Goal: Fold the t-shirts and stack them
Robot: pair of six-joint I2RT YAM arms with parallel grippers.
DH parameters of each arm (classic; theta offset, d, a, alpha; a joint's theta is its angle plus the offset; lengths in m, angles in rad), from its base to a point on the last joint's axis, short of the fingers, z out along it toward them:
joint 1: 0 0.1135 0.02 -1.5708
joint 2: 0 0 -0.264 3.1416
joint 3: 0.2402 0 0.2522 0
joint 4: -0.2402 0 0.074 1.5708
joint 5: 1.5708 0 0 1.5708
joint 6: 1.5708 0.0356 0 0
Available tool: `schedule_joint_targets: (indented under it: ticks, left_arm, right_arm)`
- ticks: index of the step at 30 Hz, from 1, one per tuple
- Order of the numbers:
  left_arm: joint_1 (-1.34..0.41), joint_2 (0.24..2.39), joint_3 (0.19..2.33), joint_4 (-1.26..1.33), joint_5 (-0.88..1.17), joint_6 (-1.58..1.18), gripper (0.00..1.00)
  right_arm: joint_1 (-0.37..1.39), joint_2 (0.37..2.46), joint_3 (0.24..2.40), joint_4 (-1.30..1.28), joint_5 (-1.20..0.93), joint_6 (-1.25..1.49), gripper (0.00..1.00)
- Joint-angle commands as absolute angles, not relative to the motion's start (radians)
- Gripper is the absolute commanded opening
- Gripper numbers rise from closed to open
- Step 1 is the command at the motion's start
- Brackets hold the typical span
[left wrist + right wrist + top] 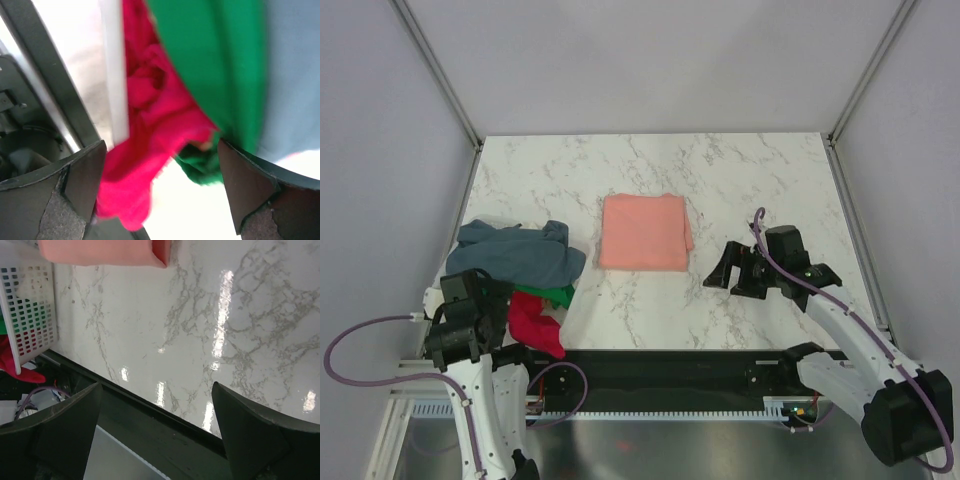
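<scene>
Salmon-pink shirt (643, 232) folded at centre of tabletop (750, 170), stack base. Grey-blue shirt (515, 252), green shirt (557, 295), red shirt (535, 322) heaped at its 8 o'clock (basket (30, 305) there, by near-left edge). Likely step: fetch next shirt. Left jaws spread, empty, over red/green; right jaws spread, empty, 4 o'clock. Next: pinch one layer. Free room 12 o'clock.

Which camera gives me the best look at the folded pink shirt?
Top external: the whole folded salmon-pink shirt lies in view on the table. Right wrist catches only one edge at the frame's top; left wrist shows none of it.
</scene>
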State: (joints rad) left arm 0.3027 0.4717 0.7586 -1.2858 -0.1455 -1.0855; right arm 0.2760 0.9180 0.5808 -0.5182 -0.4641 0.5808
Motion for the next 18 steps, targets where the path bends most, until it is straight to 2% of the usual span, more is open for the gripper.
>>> schedule_joint_targets:
  ticks: [1,3,7,14,18]
  left_arm:
    - [0.308,0.449,0.909,-1.249,-0.117,-1.103,0.99]
    - [0.308,0.466,1.015,-1.220,-0.098,-1.017,1.00]
    - [0.308,0.498,1.098,-1.135,-0.009,-0.841,0.99]
    - [0.184,0.419,0.942,-1.049,-0.073,-0.707,0.97]
    - [0.138,0.445,0.930,-1.009,-0.084,-0.647,0.96]
  right_arm:
    - [0.340,0.986,0.724,-0.508,-0.402,0.627,0.98]
    - [0.400,1.094,0.854,-0.505,-0.321,0.647,0.98]
    - [0.555,1.345,1.087,-0.512,-0.213,0.655,0.98]
    - [0.598,1.840,1.497,-0.598,-0.077,0.581,0.98]
    - [0.598,2.118,1.713,-0.629,-0.051,0.565,0.98]
